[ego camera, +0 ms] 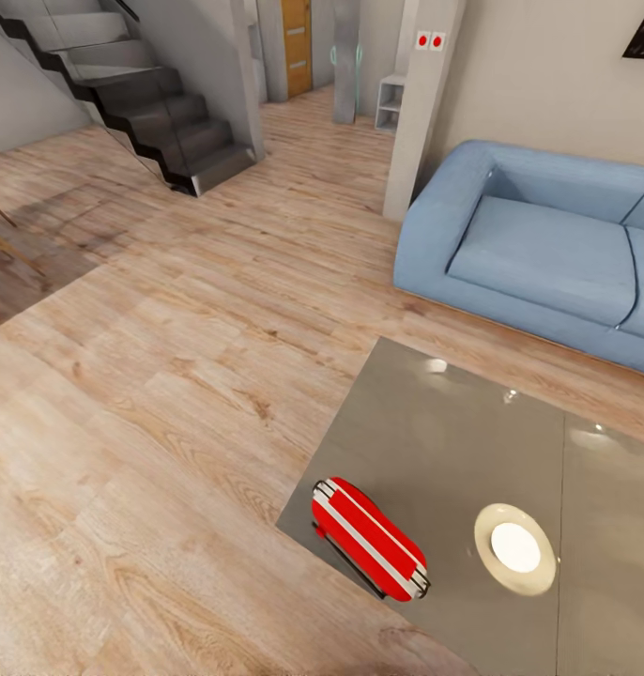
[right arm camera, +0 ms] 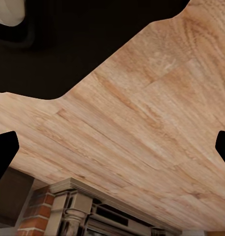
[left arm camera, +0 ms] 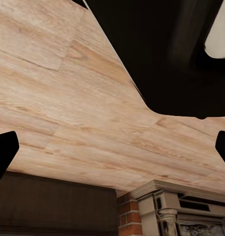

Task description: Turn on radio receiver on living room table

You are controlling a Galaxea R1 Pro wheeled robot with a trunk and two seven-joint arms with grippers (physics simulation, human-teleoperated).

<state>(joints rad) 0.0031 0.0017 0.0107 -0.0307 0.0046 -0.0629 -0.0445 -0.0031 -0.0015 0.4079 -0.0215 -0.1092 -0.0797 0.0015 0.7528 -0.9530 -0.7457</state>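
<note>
A red radio receiver with white stripes lies on its side near the front left corner of the low coffee table, whose glossy grey-beige top mirrors ceiling lights. In the left wrist view my left gripper is open, its dark fingertips at the picture's two sides over wood floor. My right gripper is open in the same way, with black fingertips wide apart and nothing between them. Both hang over the plank floor, away from the radio.
A round cream ceiling lamp is mirrored in the table right of the radio. A pale-blue sofa stands behind the table. Dark stairs rise at the back left. A brick fireplace edges both wrist views. Open floor lies left of the table.
</note>
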